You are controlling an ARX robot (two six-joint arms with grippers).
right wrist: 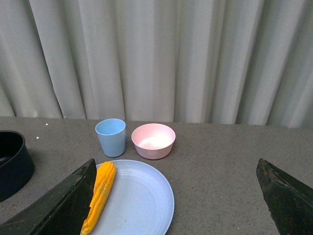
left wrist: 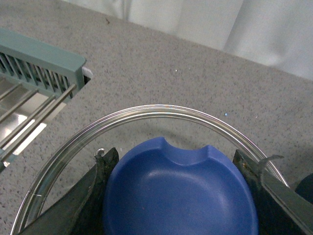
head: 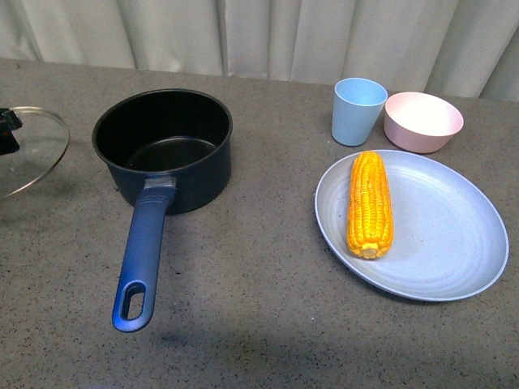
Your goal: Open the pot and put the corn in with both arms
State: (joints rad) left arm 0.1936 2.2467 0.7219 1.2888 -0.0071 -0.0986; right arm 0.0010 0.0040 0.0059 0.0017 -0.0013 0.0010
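The dark navy pot stands open on the table, its long blue handle pointing toward me. Its glass lid is off the pot at the far left edge. My left gripper is shut on the lid's blue knob, with the glass rim curving around it. The corn lies on a light blue plate at the right; it also shows in the right wrist view. My right gripper is open and empty, above the table near the plate.
A light blue cup and a pink bowl stand behind the plate. A green dish rack sits beside the lid in the left wrist view. White curtains hang behind the table.
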